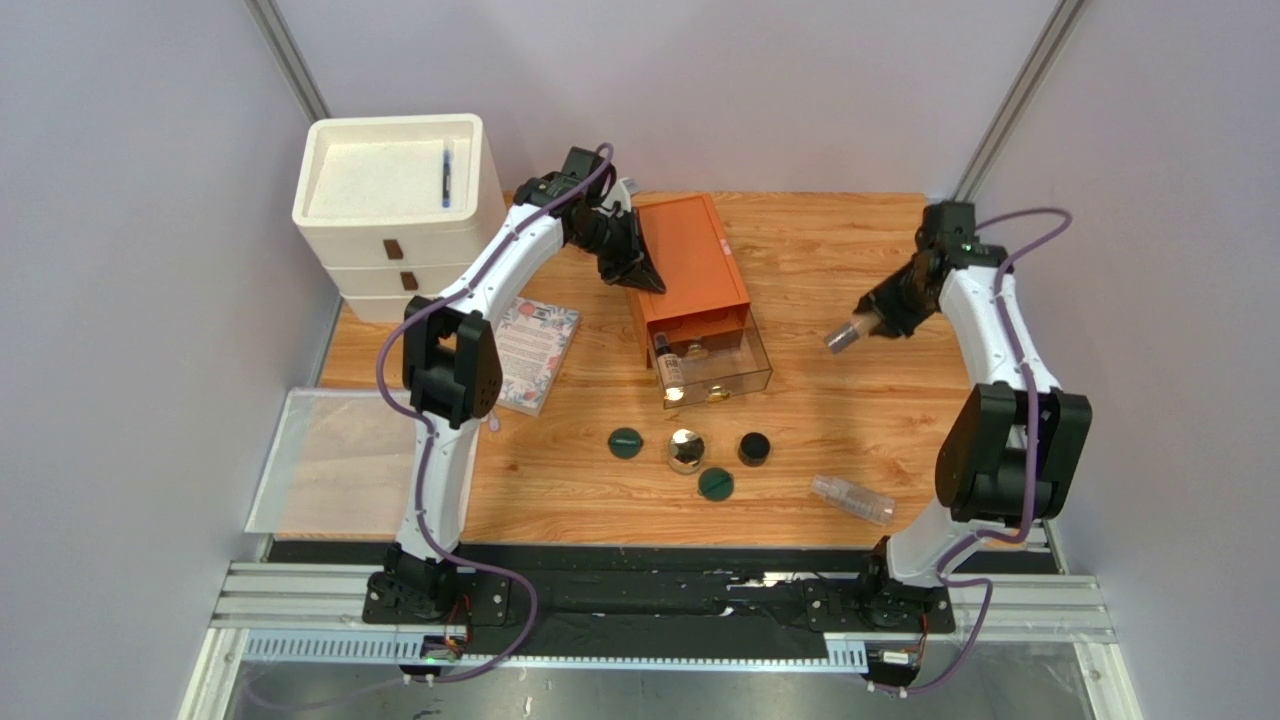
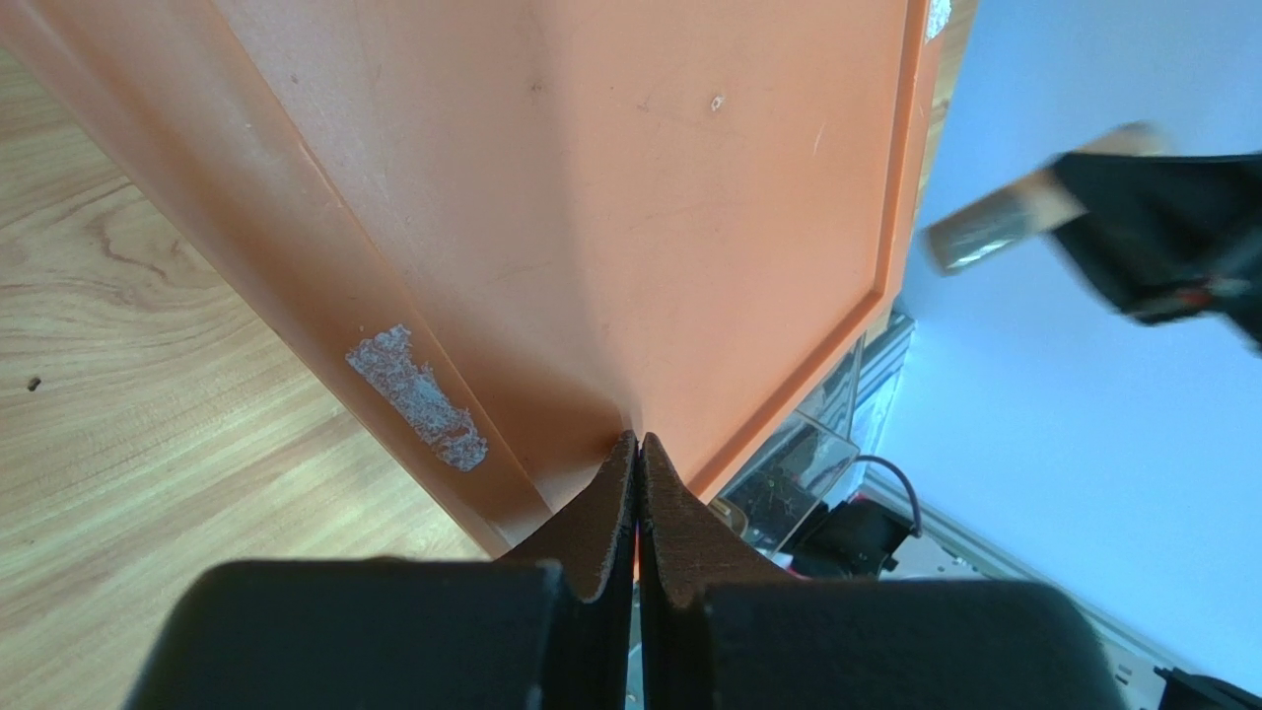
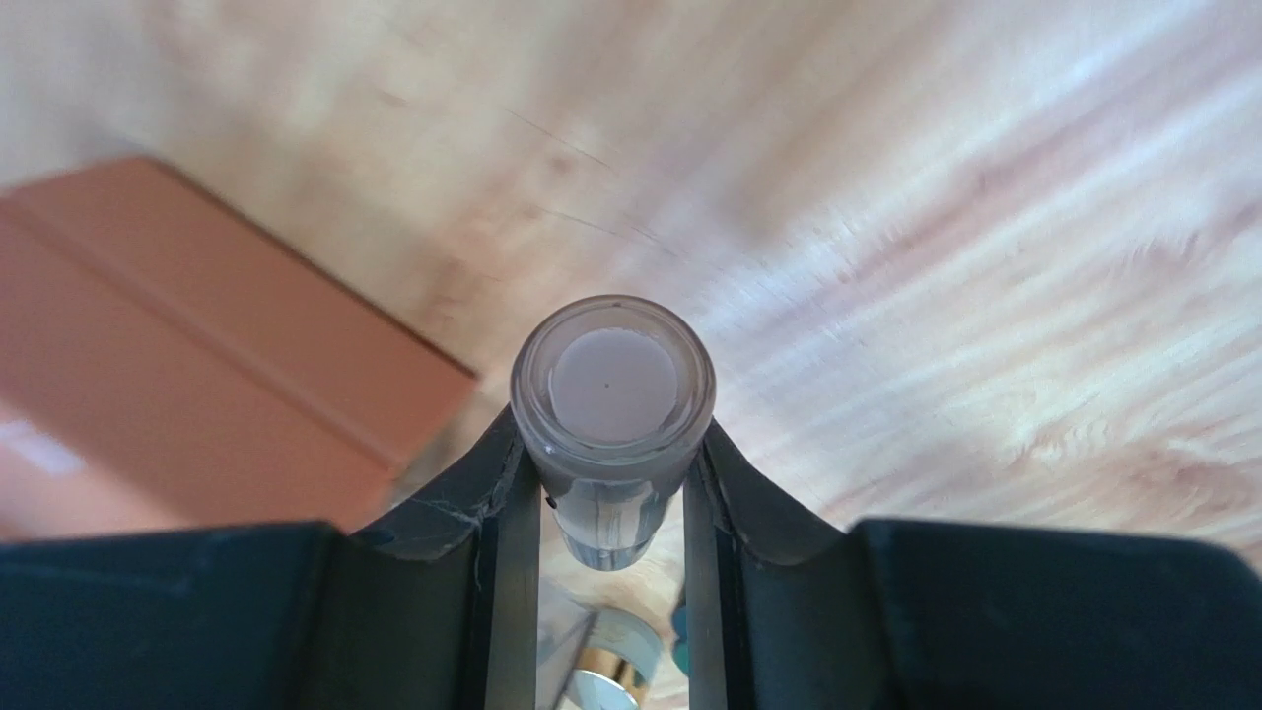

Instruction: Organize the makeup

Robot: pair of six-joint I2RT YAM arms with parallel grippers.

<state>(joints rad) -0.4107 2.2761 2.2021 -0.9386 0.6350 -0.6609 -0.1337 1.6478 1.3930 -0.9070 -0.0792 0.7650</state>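
Right gripper (image 3: 612, 444) clamps a pale tube (image 3: 612, 388), its clear round cap outward, over the bench's right side. Left gripper (image 2: 639, 451), closed and empty, has its tips at the orange box (image 2: 622, 178). Compacts (image 1: 625, 441) lie near the front edge.

Bare table (image 1: 819, 413) lies at three o'clock of the orange drawer box (image 1: 691, 263); round compacts (image 1: 625, 441) crowd its six o'clock.

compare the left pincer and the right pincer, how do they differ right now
The left pincer is shut with nothing between its fingers, while the right pincer is closed on a tube. The left pincer's tips appear to press on the top of the orange drawer box; the right pincer hangs above the bare wood of the table, to the right of that box. Both have dark fingers.
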